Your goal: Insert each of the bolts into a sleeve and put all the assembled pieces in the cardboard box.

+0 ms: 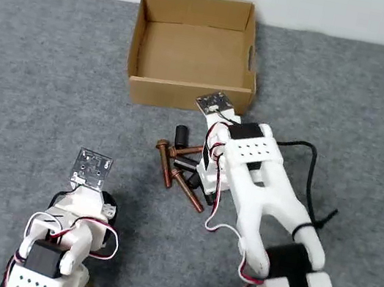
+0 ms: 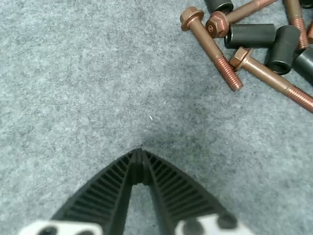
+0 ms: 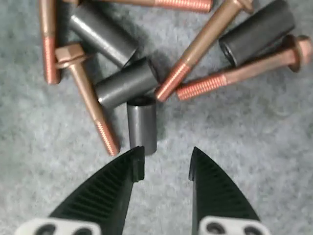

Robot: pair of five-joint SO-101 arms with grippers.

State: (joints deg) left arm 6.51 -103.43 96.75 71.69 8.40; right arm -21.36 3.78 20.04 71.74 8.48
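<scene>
bolts (image 1: 164, 162) among sleeves (image 1: 180, 136), before cardboard box (image 1: 185, 96)

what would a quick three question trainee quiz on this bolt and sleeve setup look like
1. True or false: the cardboard box already holds an assembled piece.
2. Which claw is open? A) left claw B) right claw C) both
3. How many bolts sit inside a sleeve?
Key: 1 false, nothing lies in the cardboard box; 2 B; 3 none.
</scene>
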